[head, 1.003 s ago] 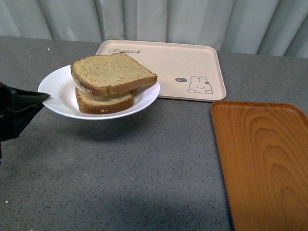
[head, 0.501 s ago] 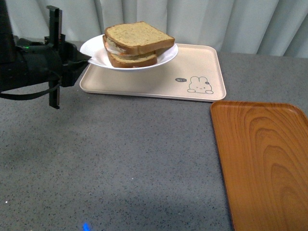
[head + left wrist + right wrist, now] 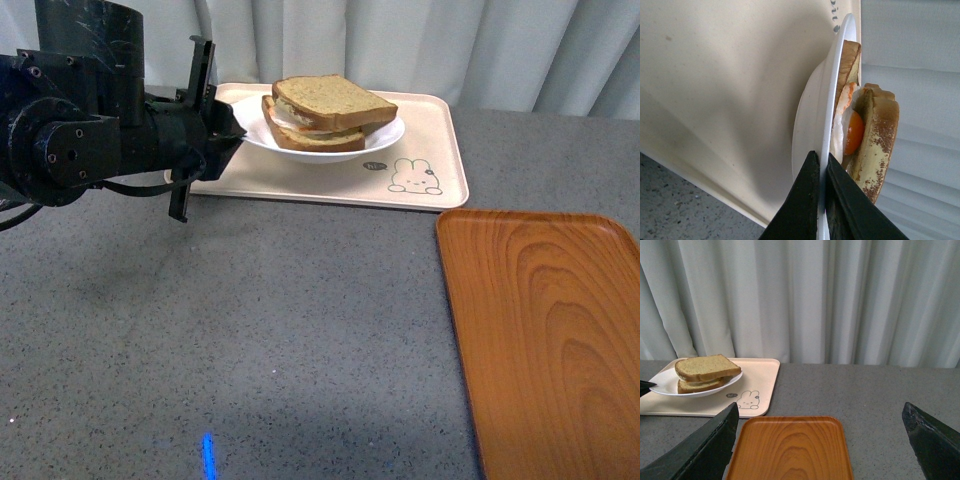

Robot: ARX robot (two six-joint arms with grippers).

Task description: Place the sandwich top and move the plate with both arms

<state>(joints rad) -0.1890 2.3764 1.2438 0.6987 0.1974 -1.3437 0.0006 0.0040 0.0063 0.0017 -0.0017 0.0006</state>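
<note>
The sandwich top (image 3: 335, 100) sits on the stack, so the plate-moving step is in hand. The left pincer (image 3: 237, 128) clamps the rim of the plate (image 3: 388, 133) over the rabbit tray (image 3: 430, 150), possibly just clear of it. The right pincer (image 3: 820, 410) gapes empty. Next, releasing the plate.

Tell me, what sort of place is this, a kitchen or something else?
Probably a robot test bench, not a real kitchen: grey tabletop backed by plain curtains, a rabbit-print tray, a wood-grain tray, and black fingers pinching the plate under an egg sandwich.
</note>
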